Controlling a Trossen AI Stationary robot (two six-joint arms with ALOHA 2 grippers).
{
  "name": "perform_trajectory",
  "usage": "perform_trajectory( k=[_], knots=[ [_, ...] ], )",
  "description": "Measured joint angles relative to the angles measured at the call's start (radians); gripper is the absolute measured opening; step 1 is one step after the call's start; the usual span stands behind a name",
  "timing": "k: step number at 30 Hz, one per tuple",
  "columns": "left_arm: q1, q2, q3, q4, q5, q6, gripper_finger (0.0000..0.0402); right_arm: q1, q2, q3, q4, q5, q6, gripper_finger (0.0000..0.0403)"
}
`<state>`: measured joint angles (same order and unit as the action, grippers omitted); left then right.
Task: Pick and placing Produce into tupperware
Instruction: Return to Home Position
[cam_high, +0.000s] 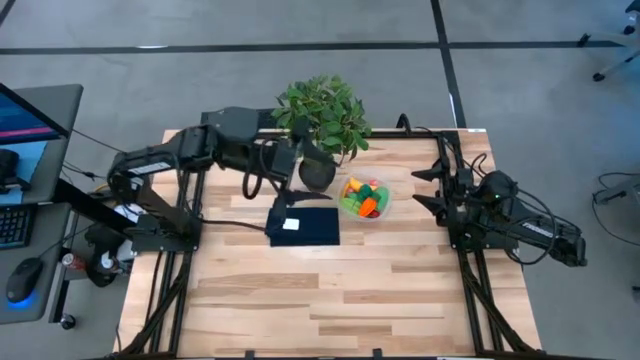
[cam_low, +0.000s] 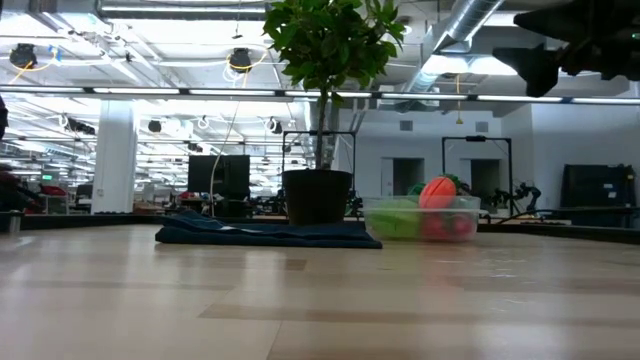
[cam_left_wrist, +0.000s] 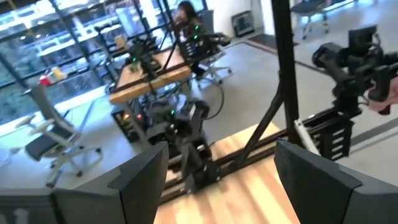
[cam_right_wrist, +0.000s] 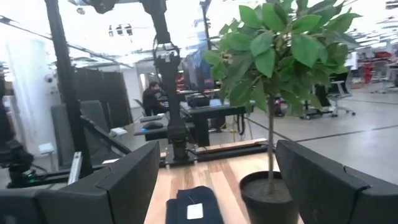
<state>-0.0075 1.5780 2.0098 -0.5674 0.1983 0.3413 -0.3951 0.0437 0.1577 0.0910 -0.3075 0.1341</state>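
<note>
Hovering above the far middle of the surface (cam_high: 330, 290), just left of the plant (cam_high: 322, 108) pot: left tool (cam_left_wrist: 221, 149), released, fingers spread wide, grasping nothing. Poised at the right edge: right tool (cam_right_wrist: 217, 149), likewise released and bare. Between them, just right of the pot: tupperware (cam_low: 380, 206), upright, holding the produce (cam_high: 362, 198), green, orange, red and yellow pieces heaped inside. Left of it, flat on the wood: dark blue cloth (cam_high: 305, 225) with white label.
</note>
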Motion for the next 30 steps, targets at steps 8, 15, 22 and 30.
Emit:
perform_trajectory(
  k=[8, 15, 22, 30],
  knots=[
    [-0.023, -0.045, -0.002, -0.015, -0.126, -0.031, 0.0281, 0.000, 0.000, 0.000, 0.000, 0.085, -0.002, 0.0315],
    [-0.083, -0.160, 0.000, -0.041, -0.396, -0.045, 0.0281, 0.000, 0.000, 0.001, -0.009, 0.085, 0.014, 0.0315],
    [-0.128, -0.288, -0.039, -0.061, -0.391, -0.070, 0.0281, 0.000, 0.000, 0.001, -0.008, 0.085, 0.015, 0.0315],
    [-0.138, -0.588, -0.537, 0.264, -0.393, -0.082, 0.0281, 0.000, 0.000, 0.001, -0.007, 0.107, 0.016, 0.0315]
  ],
)
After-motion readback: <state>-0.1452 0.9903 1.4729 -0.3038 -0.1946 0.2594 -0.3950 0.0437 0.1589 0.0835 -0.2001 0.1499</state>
